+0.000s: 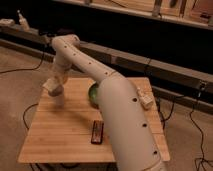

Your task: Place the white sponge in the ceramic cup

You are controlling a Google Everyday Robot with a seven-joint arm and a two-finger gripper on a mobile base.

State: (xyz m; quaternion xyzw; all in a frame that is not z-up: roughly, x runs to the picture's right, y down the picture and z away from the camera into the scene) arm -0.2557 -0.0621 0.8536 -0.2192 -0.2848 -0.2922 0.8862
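The tool (55, 90) is seen hanging over the left edge of the counter (60, 140), though its grip cannot be told, and the white sponge and ceramic cup cannot be made out there. Further right, a green bowl (92, 93) is half hidden behind the arm, a dark bar (97, 132) lies in front of it, and a white object (145, 98) sits near the right edge.

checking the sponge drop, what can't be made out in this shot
- Gripper over the wooden table's left edge, camera view: motion blur hides what it carries.
- Small white ceramic cup and white sponge: neither can be picked out near that blur.
- Wide green bowl: mostly hidden behind the white arm.
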